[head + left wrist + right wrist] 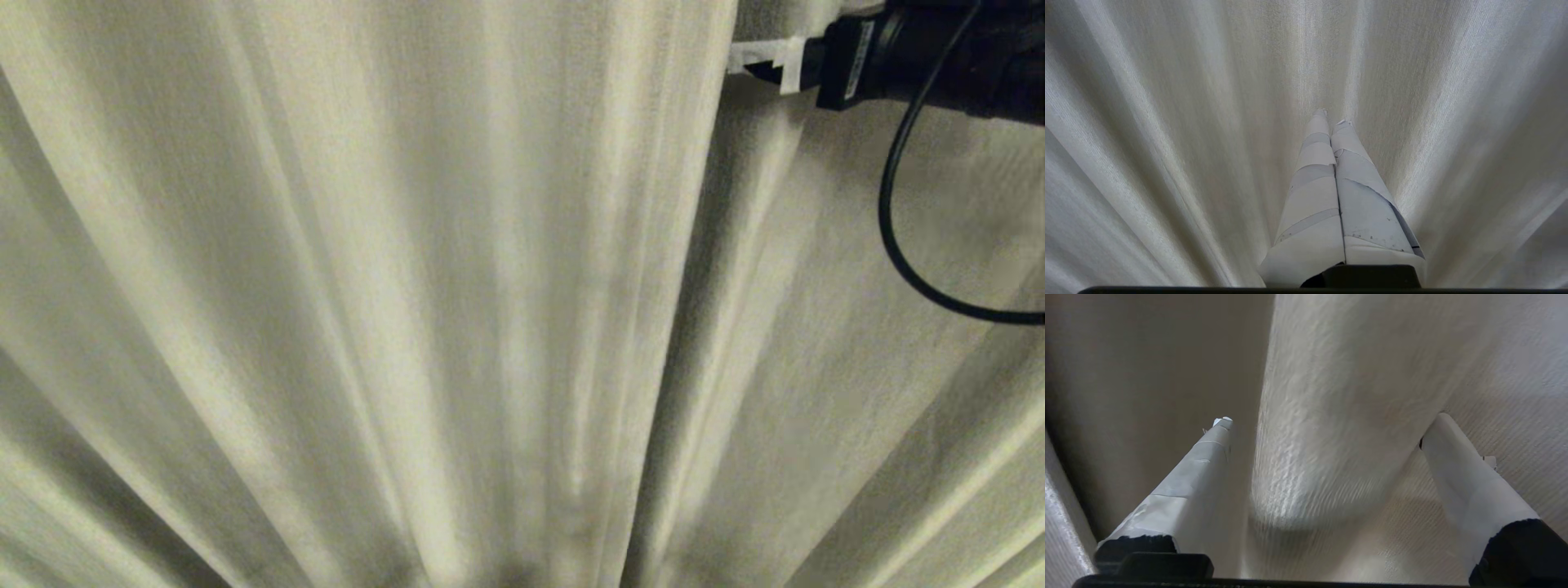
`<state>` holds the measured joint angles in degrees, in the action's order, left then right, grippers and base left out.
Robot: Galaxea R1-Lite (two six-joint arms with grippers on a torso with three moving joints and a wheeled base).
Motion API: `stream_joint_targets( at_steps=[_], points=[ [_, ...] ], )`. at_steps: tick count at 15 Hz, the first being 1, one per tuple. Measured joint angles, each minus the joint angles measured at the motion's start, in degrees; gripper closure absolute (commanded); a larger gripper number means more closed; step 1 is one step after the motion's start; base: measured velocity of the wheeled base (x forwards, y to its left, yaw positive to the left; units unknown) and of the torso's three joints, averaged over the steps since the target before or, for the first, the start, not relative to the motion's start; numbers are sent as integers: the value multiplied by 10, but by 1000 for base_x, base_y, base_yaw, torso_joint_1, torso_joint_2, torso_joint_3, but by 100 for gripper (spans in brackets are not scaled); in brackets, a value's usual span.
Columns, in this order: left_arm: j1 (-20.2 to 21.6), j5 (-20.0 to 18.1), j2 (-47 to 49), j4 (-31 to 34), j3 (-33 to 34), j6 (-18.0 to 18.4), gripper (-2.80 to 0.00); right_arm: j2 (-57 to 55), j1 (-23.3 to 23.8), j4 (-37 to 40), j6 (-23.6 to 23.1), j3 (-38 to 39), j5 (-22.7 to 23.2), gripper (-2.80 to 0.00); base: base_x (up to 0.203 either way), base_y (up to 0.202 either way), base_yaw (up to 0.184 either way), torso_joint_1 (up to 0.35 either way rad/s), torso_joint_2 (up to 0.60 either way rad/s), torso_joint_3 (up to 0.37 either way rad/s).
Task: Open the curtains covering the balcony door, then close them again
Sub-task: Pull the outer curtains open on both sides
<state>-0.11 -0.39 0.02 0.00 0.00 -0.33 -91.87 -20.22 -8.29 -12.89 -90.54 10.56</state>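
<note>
The cream curtains [408, 286] hang shut and fill the head view in soft vertical pleats. The balcony door is hidden behind them. At the top right of that view, my right gripper [759, 64] reaches from the black arm to the hemmed edge where the two panels meet. In the right wrist view the right gripper [1333, 419] is open, its taped fingers [1208, 457] spread wide on either side of a rounded fold of curtain [1331, 396]. My left gripper [1332, 117] is shut with nothing in it, pointing at the curtain [1167, 122].
A black cable [890, 204] loops down from the right arm in front of the fabric. Beside the fold in the right wrist view lies a shaded brownish surface [1147, 375].
</note>
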Motion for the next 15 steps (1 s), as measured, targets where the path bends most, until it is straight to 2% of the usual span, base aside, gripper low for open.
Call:
stream_joint_targets(
  at_steps=[1, 2, 6, 11, 15],
  points=[
    [0, 0, 0, 0, 0, 0, 0, -5, -2, -3, -9, -1, -1, -280, 0, 0, 0, 0, 0, 0],
    [0, 0, 0, 0, 0, 0, 0, -9, -4, -11, -11, -2, -5, 0, 0, 0, 0, 0, 0, 0],
    [0, 0, 0, 0, 0, 0, 0, -25, -4, -56, -9, -3, -68, 0, 0, 0, 0, 0, 0, 0],
    [0, 0, 0, 0, 0, 0, 0, -28, 4, -64, -7, -3, -170, 0, 0, 0, 0, 0, 0, 0],
    [0, 0, 0, 0, 0, 0, 0, -20, 64, -62, -6, -11, -173, 0, 0, 0, 0, 0, 0, 0]
  ],
)
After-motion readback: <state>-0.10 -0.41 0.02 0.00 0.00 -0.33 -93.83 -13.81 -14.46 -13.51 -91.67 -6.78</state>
